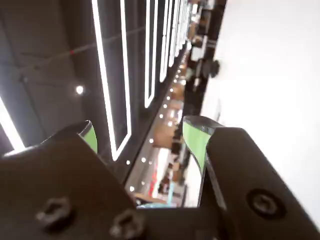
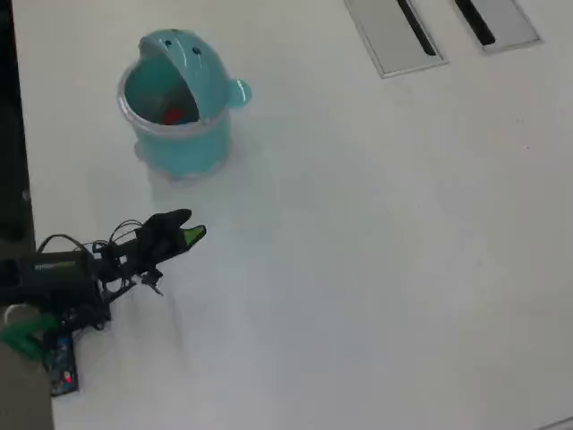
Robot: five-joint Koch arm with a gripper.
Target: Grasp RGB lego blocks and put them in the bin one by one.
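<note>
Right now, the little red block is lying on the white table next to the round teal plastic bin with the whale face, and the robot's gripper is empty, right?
Not quite. In the overhead view the little red block lies inside the round teal plastic bin, not on the white table beside it. The rest holds: the wrist view shows the gripper open with nothing between its green-tipped fingers.

From above I see my black arm folded low at the left edge of the white table (image 2: 376,269), its green-tipped gripper (image 2: 191,236) pointing right, with its jaws too small to tell apart. Well above it stands the teal round plastic bin (image 2: 179,152) with its domed lid tipped back. A red block (image 2: 173,115) lies inside the bin. Two grey slotted plates (image 2: 394,34) sit at the top edge.
</note>
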